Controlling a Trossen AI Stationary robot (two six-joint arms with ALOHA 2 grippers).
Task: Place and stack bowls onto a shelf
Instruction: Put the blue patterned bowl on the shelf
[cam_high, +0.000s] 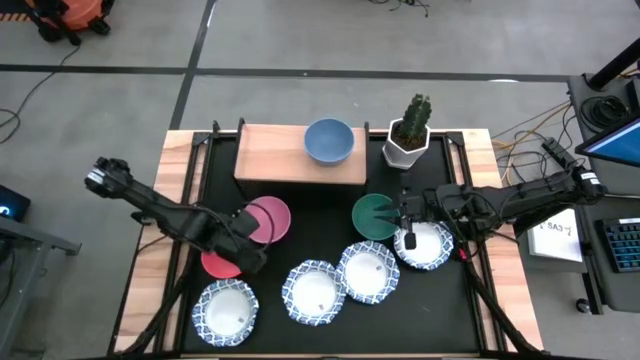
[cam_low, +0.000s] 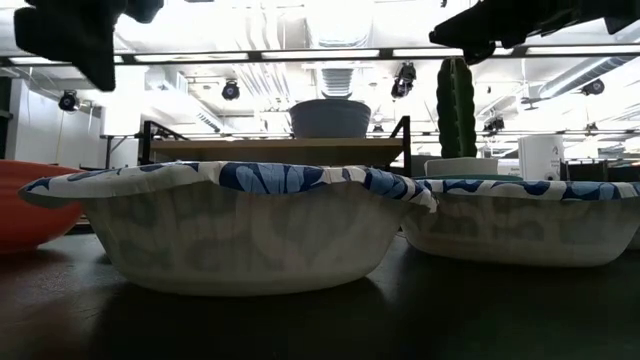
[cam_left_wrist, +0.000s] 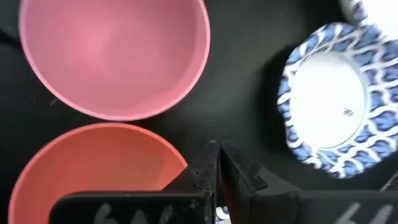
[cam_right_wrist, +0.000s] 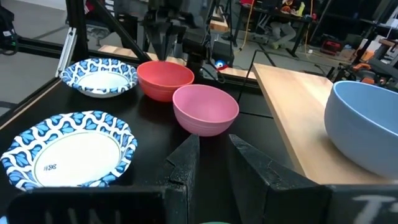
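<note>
The light-wood shelf (cam_high: 275, 155) stands at the table's far side with the blue bowl (cam_high: 329, 141) resting upright on its top. On the black tabletop sit the pink bowl (cam_high: 268, 218), red bowl (cam_high: 215, 265), green bowl (cam_high: 372, 216) and several white blue-rimmed bowls (cam_high: 315, 292), all upright on their bases. My left gripper (cam_left_wrist: 215, 163) is shut and hovers beside the red bowl's (cam_left_wrist: 93, 168) right rim, below the pink bowl (cam_left_wrist: 112, 56). My right gripper (cam_right_wrist: 212, 155) is open at the green bowl's right rim, pointing toward the table's left. My right gripper stands over the green bowl's right rim (cam_right_wrist: 214, 221), of which only a sliver shows at the fingers' base. I cannot tell whether it touches the bowl.
A white faceted pot with a cactus (cam_high: 408, 135) stands right of the shelf, close behind my right gripper. White bowls (cam_high: 424, 245) (cam_high: 368, 271) line the near half of the table. The shelf's left part (cam_right_wrist: 292, 106) is bare wood. Cables and equipment lie beyond the table's right edge.
</note>
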